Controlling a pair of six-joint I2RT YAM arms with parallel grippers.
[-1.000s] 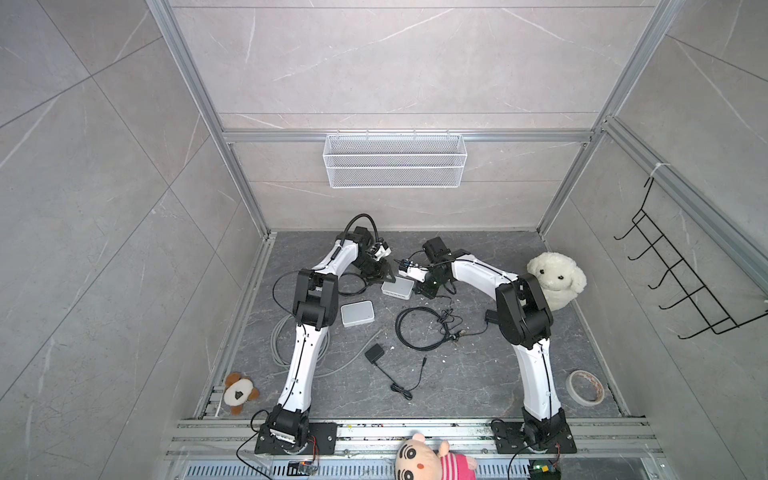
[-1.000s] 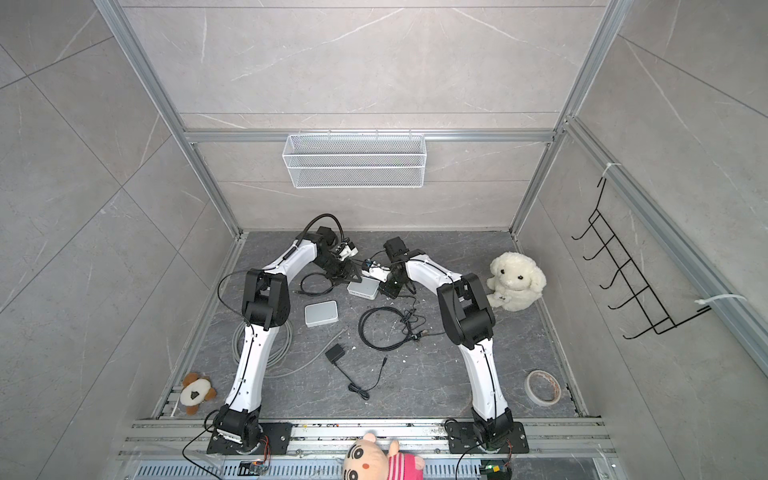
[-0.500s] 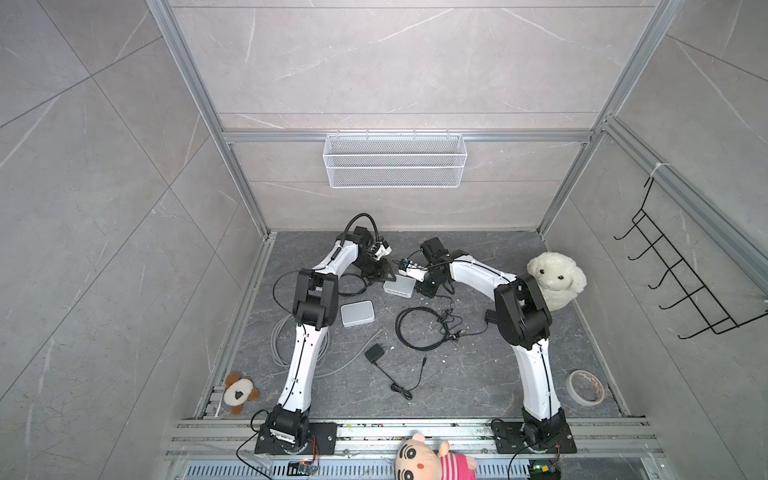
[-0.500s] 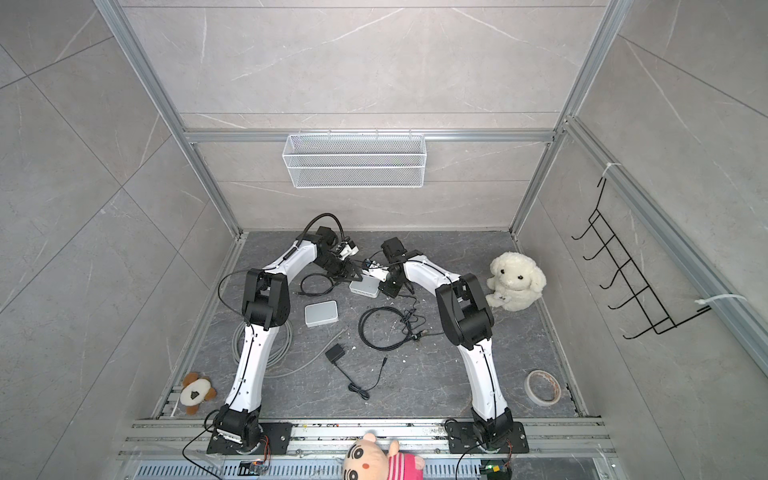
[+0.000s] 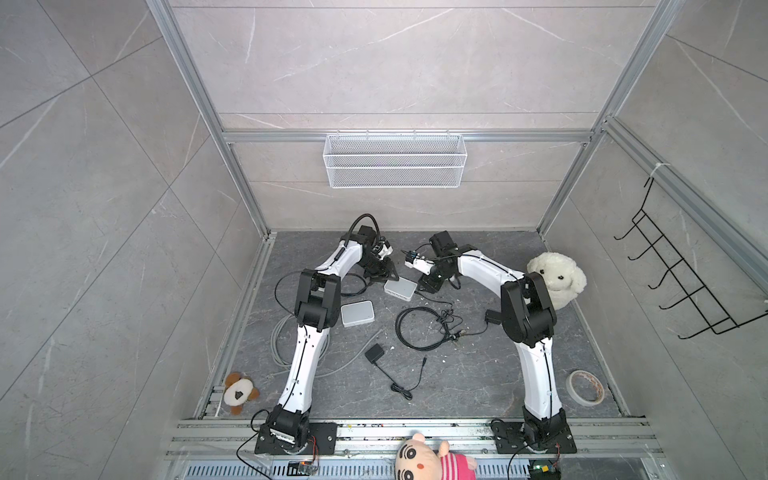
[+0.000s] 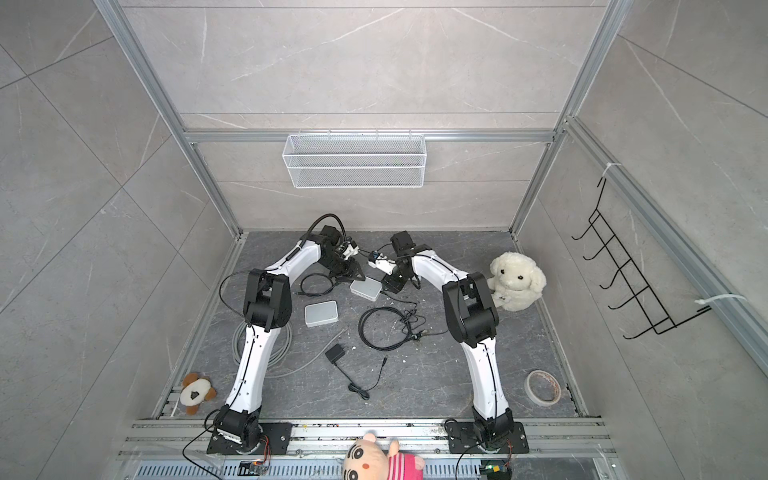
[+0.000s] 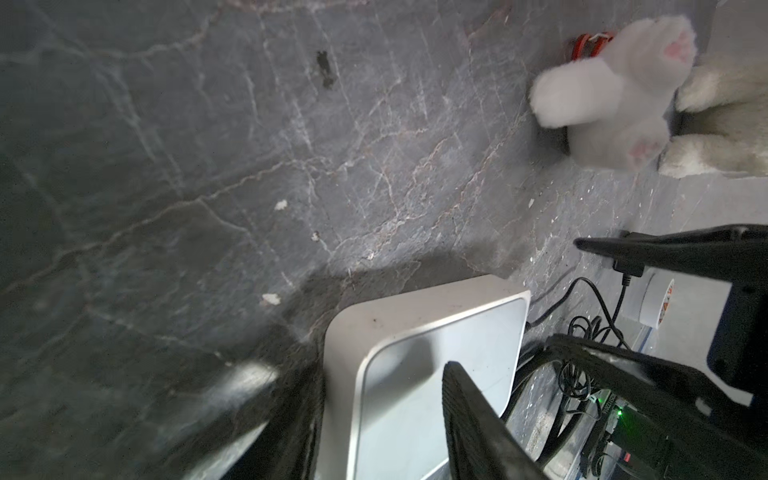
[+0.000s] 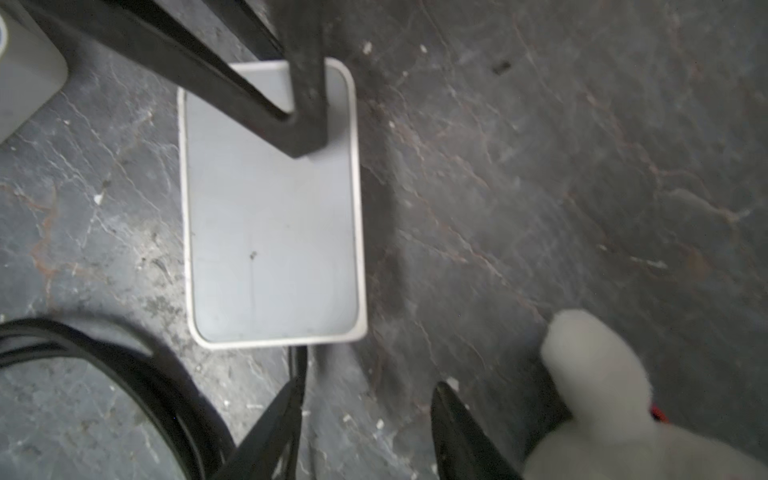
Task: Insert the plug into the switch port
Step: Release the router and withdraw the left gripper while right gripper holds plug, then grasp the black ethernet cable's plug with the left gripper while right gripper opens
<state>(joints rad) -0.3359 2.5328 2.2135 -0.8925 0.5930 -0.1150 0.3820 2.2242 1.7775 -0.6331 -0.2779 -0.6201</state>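
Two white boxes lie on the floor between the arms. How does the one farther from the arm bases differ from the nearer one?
The far box has a black cable leaving its end; no cable shows at the near box. The left claw reaches over the far box, one finger on its top; the near box lies untouched. Both are flat, white, round-cornered, lying on the floor.

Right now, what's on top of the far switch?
One finger of the left tool over one end of the switch; the rest is bare. Contact under it is hidden.
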